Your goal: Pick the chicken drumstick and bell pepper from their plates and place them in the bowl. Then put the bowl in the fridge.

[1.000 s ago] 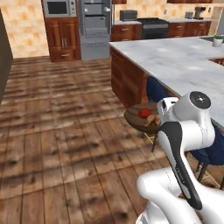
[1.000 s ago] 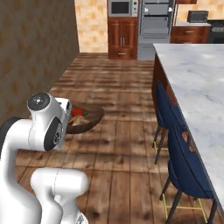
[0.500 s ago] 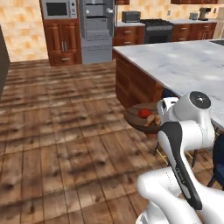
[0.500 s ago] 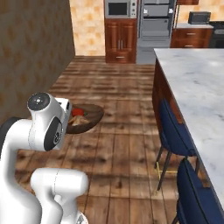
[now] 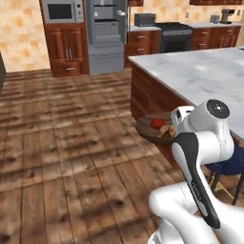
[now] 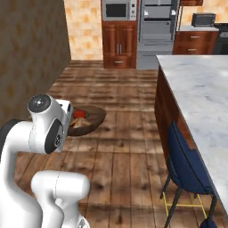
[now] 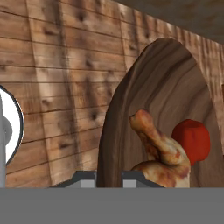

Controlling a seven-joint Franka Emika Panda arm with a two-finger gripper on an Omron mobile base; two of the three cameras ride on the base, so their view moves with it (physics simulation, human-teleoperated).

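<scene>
The dark wooden bowl (image 5: 147, 129) (image 6: 97, 115) hangs above the floor in front of my white arm. My gripper (image 7: 109, 178) is shut on its near rim, which runs up between the fingertips in the hand view. Inside the bowl (image 7: 175, 78) lie the golden-brown chicken drumstick (image 7: 159, 144) (image 5: 167, 131) (image 6: 78, 124) and the red bell pepper (image 7: 194, 139) (image 5: 157, 123) (image 6: 79, 114), touching each other. The plates are out of view. I can make out the fridge.
A marble-topped island (image 5: 200, 71) (image 6: 200, 89) runs along the right, with a blue stool (image 6: 187, 164) tucked against it. At the far wall stand a built-in microwave (image 5: 59, 10), an open grey steel fridge and wooden cabinets. A tall brown panel (image 6: 31, 58) stands to the left.
The whole scene has shifted in both base views, so the base has moved; the far wall and island look nearer. The bowl stays in my gripper with both foods inside.
</scene>
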